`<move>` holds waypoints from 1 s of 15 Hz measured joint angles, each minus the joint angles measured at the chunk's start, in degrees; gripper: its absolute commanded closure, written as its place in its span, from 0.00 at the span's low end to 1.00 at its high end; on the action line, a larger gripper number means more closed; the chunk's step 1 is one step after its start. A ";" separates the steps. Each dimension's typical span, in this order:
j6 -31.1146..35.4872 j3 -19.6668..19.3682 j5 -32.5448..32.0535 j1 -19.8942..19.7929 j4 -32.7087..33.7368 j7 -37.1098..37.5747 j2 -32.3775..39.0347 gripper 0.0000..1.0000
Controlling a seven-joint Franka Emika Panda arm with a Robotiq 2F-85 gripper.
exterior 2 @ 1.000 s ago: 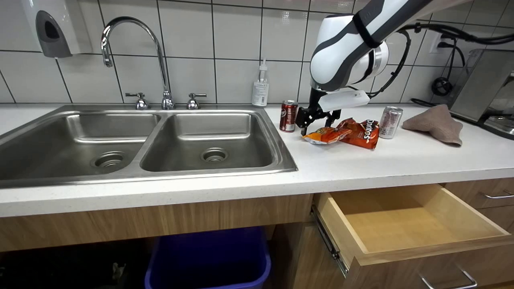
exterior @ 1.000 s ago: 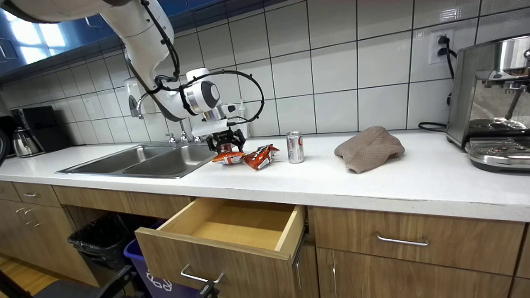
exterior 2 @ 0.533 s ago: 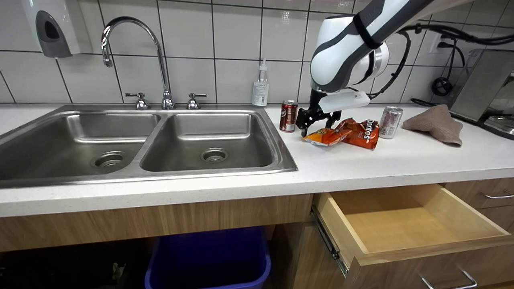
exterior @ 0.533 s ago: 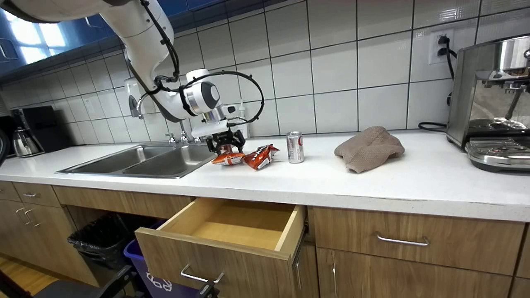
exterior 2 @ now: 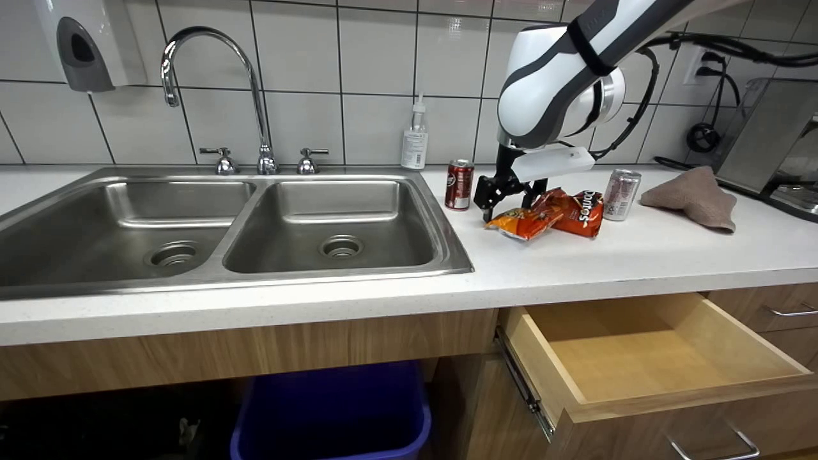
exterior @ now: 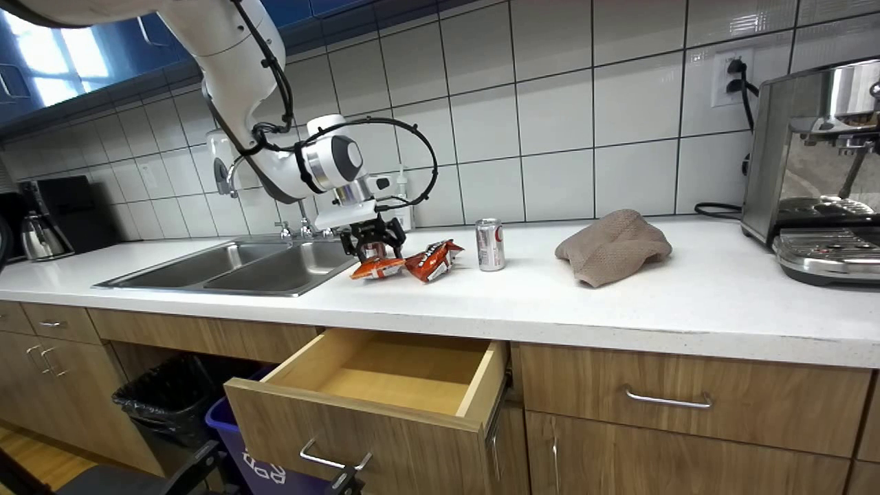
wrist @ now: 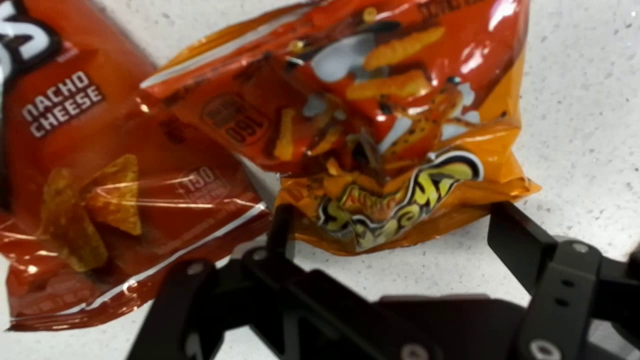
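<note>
- Where the wrist view looked down on the speckled counter (wrist: 590,100), the gripper (wrist: 391,209) was seen with its jaws spread well apart. The logo end of an orange snack bag (wrist: 395,120) was framed between their tips, buckled in the middle; whether it was being pressed could not quite be told. Beside it, a Doritos bag (wrist: 150,150) marked "nacho cheese" was partly overlapped by its edge.
- In an exterior view, the white arm (exterior: 240,75) was shown above the counter, with the orange snack bag lying right beneath the gripper. Past the Doritos bag, a silver can (exterior: 491,245) was seen upright, and a brown cloth (exterior: 613,247) was seen crumpled farther along. Below, a wooden drawer (exterior: 399,440) was pulled out.
- In an exterior view, a red can (exterior 2: 459,185) was found upright near the gripper, on the side toward the sink (exterior 2: 457,263). The orange snack bag was seen lying at the gripper's tips, against the Doritos bag. Behind the sink's far corner a pump bottle (exterior 2: 415,144) was set, and a blue bin (exterior 2: 332,386) was placed under the counter.
</note>
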 measured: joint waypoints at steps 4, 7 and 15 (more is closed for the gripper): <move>0.07 0.00 0.00 0.02 -2.88 0.00 -1.85 0.00; 0.14 0.00 0.00 0.06 -5.42 0.00 -3.45 0.00; 0.69 0.00 0.00 0.28 -12.76 0.04 -8.02 0.00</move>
